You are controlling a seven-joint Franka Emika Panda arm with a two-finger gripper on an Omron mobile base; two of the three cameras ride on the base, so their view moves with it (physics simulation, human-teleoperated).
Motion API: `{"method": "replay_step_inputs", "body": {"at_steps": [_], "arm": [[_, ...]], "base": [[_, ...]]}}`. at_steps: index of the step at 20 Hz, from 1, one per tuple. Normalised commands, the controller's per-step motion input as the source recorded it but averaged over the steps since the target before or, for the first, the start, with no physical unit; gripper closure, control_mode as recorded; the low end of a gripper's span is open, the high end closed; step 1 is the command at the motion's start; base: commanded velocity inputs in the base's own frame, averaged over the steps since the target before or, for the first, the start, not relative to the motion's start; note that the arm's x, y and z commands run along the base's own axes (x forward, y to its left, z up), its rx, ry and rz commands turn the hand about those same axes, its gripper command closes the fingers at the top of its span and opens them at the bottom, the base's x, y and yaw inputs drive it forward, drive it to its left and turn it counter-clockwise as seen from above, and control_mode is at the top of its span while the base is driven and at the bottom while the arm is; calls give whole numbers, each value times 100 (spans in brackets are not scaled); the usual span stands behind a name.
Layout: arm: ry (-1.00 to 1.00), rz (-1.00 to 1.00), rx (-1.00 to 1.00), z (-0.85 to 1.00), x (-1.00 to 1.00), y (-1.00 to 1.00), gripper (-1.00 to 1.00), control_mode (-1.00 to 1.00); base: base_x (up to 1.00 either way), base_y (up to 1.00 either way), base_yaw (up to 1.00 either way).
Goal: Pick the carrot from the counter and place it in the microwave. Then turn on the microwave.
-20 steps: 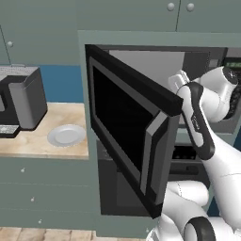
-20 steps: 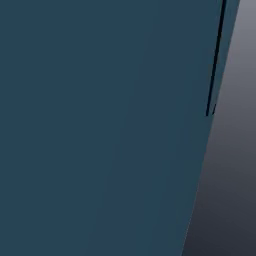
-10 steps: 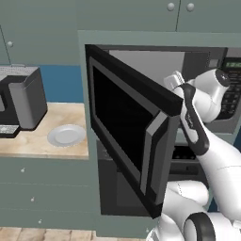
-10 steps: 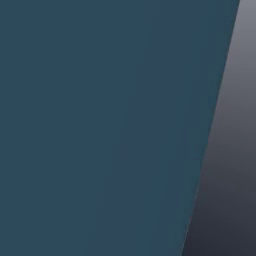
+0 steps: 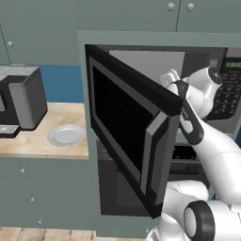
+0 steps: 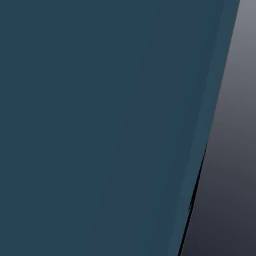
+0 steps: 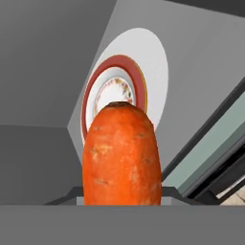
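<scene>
Inside the microwave (image 5: pixel 197 94), whose door (image 5: pixel 132 141) stands swung wide toward the left base camera, the arm reaches past the free right edge of that door and into the cavity. Its wrist sits just behind the door's upper right corner, and the gripper itself is hidden there by the door and the white arm links.

From the hand view, the carrot (image 7: pixel 121 155) rises straight up from the bottom edge, clamped between the closed jaws; the fingertips are covered by the carrot's lower part. Its long axis runs along the gripper's own line, pointing away from the hand into the cavity. The far end is blunt and slightly darker at its top rim, and whether this is the thick or the thin end cannot be told from this angle.

Beyond the carrot lies a white round turntable (image 7: pixel 153 72) on the grey cavity floor, and on it a plate with a red rim (image 7: pixel 112 91) and a small flowered pattern. The carrot's far end overlaps this plate in the picture; whether it touches cannot be told.

Left of the microwave, the beige counter (image 5: pixel 28 141) carries a grey plate (image 5: pixel 67 135) and a dark toaster-like appliance (image 5: pixel 21 101), well apart from the arm. The keypad (image 5: pixel 228 92) sits at the microwave's right.
</scene>
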Motion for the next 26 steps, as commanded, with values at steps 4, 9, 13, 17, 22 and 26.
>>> {"method": "replay_step_inputs", "body": {"at_steps": [4,9,13,17,22,26], "arm": [[0,0,0,-5,17,1,100,-100],[0,0,0,-15,14,0,100,-100],[0,0,0,-19,13,0,100,-100],[0,0,0,-15,17,0,100,-100],[0,0,0,-8,23,0,100,-100],[0,0,0,-3,25,0,100,-100]], "base": [[0,0,0],[0,0,0],[0,0,0],[0,0,0],[0,0,0],[0,0,0]]}}
